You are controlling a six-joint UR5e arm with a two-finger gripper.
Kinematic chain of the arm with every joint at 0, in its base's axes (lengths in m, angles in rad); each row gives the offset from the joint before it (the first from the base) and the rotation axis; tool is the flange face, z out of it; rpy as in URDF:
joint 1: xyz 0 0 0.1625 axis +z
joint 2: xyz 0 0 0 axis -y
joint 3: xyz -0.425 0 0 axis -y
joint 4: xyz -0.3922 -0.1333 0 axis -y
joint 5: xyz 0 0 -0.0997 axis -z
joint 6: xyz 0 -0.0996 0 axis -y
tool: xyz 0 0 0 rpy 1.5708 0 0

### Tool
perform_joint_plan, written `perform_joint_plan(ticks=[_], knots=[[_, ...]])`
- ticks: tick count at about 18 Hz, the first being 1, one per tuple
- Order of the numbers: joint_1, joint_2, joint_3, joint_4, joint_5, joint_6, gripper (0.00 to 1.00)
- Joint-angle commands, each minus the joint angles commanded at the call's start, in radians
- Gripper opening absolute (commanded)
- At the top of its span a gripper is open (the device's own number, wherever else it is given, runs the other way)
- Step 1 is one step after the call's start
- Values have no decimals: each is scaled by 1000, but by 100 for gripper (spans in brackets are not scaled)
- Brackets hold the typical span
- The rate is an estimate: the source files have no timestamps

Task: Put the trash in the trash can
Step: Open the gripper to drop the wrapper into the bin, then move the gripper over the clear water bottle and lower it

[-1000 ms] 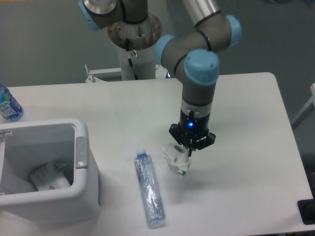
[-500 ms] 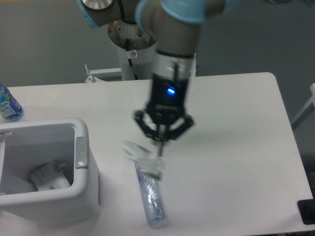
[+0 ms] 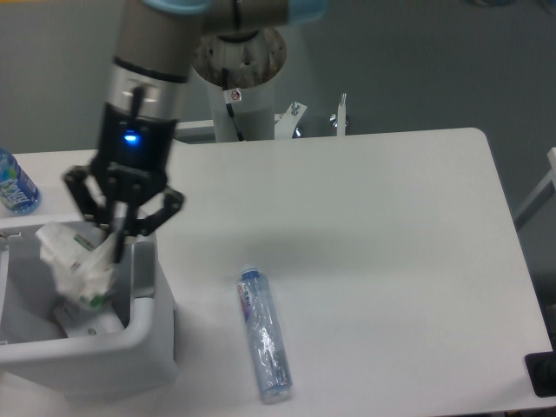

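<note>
Paper wad held over the bin

We see the crumpled paper wad (image 3: 76,265) above the trash can (image 3: 143,343), apparently pinched in the gripper (image 3: 115,246), though blur hides the fingertips. The crushed bottle (image 3: 264,334) lies on the table (image 3: 391,261).

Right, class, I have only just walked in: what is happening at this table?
The arm's gripper is holding a crumpled paper wad over the open trash can, not yet released. Some paper already lies inside the can. A crushed plastic bottle lies on the table, and an upright water bottle stands at the left edge.
</note>
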State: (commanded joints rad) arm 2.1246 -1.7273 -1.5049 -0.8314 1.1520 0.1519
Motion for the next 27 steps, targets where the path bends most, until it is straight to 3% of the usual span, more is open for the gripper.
perform_joint_plan(ticks=[5, 9, 16, 21, 27], knots=[[12, -1, 6, -2, 2, -11, 100], [142, -50, 14, -2, 5, -22, 100], [293, -219, 54, -2, 21, -14, 100], [308, -377, 100, -2, 92, -9, 100], [295, -509, 127, 18, 184, -20, 100]])
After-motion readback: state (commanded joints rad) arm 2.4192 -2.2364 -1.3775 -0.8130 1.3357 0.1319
